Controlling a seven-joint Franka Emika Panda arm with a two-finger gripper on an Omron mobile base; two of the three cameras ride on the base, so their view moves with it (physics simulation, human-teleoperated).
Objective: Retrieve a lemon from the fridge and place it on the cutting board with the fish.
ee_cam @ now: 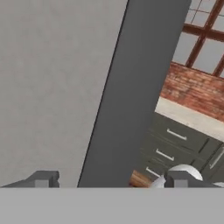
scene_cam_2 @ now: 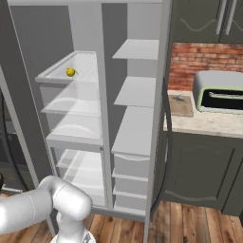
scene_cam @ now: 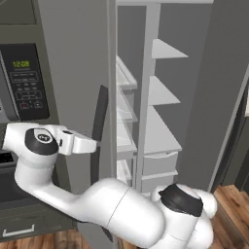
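Behind the arm you have a simulated kitchen with a wood-plank floor [scene_cam_2: 190, 223], dark grey cabinets [scene_cam_2: 199, 166] and a red brick wall [scene_cam_2: 199, 59] above a pale counter [scene_cam_2: 209, 122]. Your fridge [scene_cam_2: 85, 28] stands open, tall and grey, with white shelves [scene_cam_2: 137, 90] on the right half and translucent drawers [scene_cam_2: 130, 166] low down; in the left base view its long dark vertical handle [scene_cam: 99, 131] runs down the edge of the opened door.

Look at the right base view for the lemon [scene_cam_2: 70, 72]: a tiny, round, bright yellow fruit, resting on the upper white shelf of the fridge's left compartment, near the front edge, nothing touching it.

Off to the right, on the counter just beside the fridge, you can see the cutting board [scene_cam_2: 181, 104], a small flat tan rectangle, with the fish [scene_cam_2: 179, 98] as a faint slim greyish shape lying on it. A pale green toaster oven [scene_cam_2: 219, 92] sits just beside the board, farther right.

Your gripper [ee_cam: 111, 179] is up against the fridge door: in the hand view the two dark fingertips [ee_cam: 43, 179] stand well apart at the bottom, with the grey door face and the dark handle strip between and beyond them, nothing pinched. In the left base view the hand sits just beside the handle, in front of the dark oven column with its lit keypad panel [scene_cam: 24, 80].
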